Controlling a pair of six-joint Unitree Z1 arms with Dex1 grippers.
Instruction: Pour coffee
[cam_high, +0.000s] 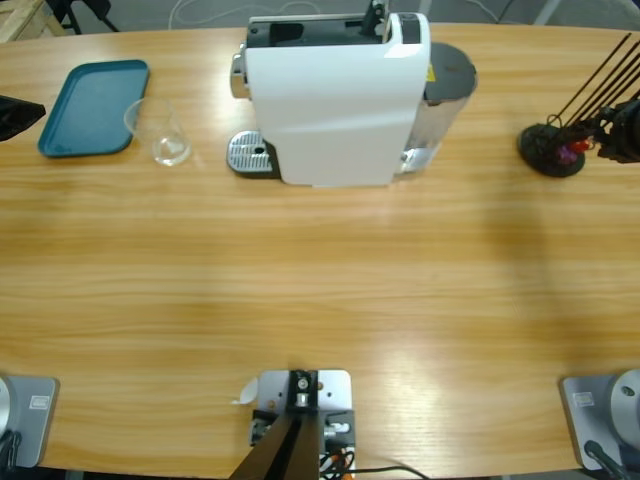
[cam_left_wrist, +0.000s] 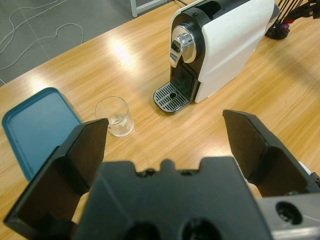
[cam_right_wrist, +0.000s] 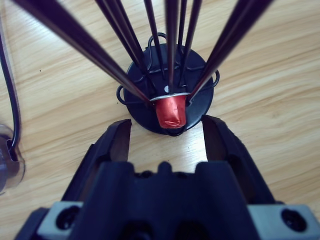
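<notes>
Both end effectors gape: left (cam_left_wrist: 165, 140) facing glass (cam_left_wrist: 114, 116), right (cam_right_wrist: 167, 137) before red capsule (cam_right_wrist: 170, 112); no writing legible.

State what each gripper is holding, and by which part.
Nothing. The left gripper is open over bare table; the right gripper is open just short of the red capsule.

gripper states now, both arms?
Left tool: open, holding nothing, facing the glass and coffee machine.
Right tool: open, holding nothing, red capsule in the rack just ahead.
</notes>
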